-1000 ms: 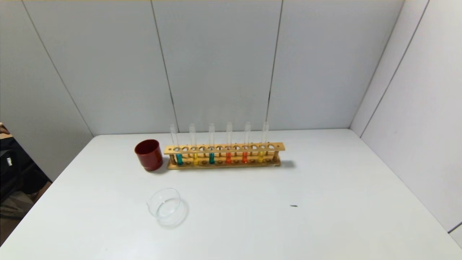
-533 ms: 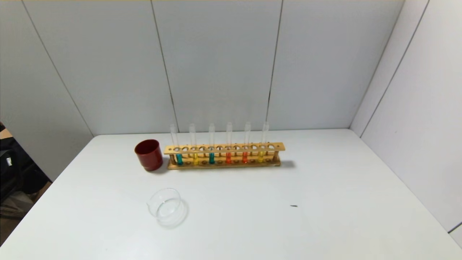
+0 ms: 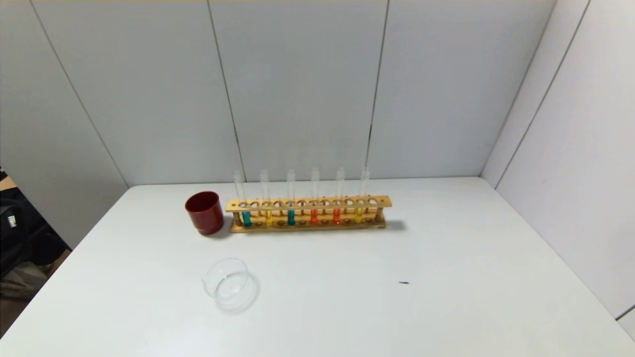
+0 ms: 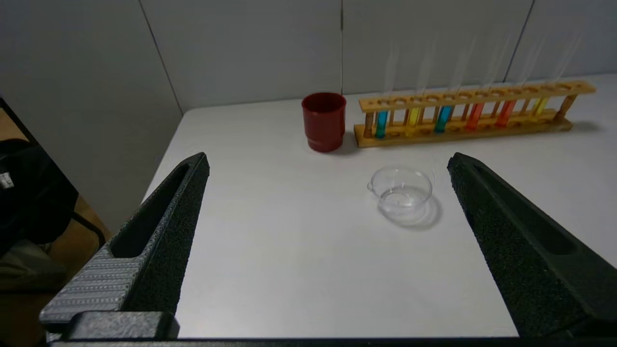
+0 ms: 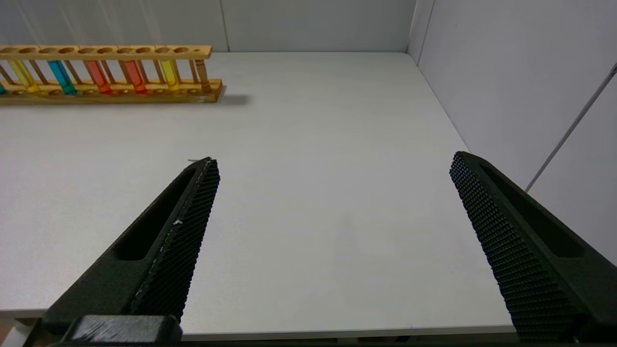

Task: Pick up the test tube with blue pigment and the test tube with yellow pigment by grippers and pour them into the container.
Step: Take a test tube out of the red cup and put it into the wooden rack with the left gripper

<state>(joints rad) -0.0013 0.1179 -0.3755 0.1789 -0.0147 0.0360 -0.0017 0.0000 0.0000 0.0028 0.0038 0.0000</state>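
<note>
No legible text, labels, brands or nos. anywhere, incl. on wooden rack (image 3: 307, 203), red cup (image 3: 204, 212) and tubes; white tag at left edge too blurred to read.

Bright even overhead light, soft short shadows, mild blur

6 tubes (image 3: 290, 198) in 1 rack (image 3: 307, 203); 1 red cup (image 3: 204, 212); 1 glass dish (image 3: 226, 283).
</note>
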